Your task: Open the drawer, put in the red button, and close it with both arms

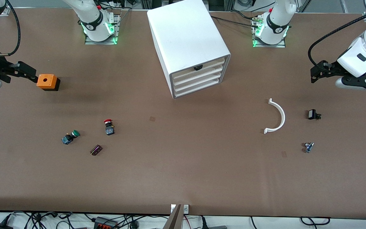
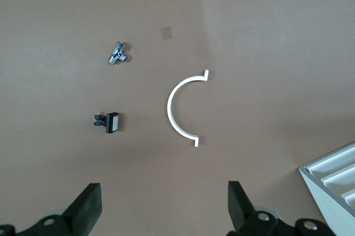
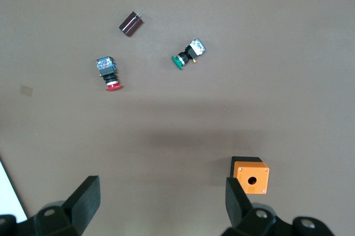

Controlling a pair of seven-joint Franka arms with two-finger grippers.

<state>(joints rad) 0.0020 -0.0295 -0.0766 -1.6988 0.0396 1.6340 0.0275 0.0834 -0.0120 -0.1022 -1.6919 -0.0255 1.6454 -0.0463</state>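
Observation:
The white four-drawer cabinet (image 1: 187,41) stands at the middle of the table between the arm bases. The drawer (image 1: 199,73), second from the top, is shut, below the top drawer with a black clip (image 1: 198,67). The red button (image 1: 108,126) lies on the table toward the right arm's end, and it also shows in the right wrist view (image 3: 108,73). My right gripper (image 1: 24,72) is open and empty, up over the table beside the orange box (image 1: 47,81). My left gripper (image 1: 319,71) is open and empty, up over the left arm's end of the table.
A green-capped button (image 1: 70,137) and a small dark block (image 1: 96,150) lie near the red button. A white arc piece (image 1: 276,116), a small black part (image 1: 313,114) and a small metal part (image 1: 308,147) lie toward the left arm's end.

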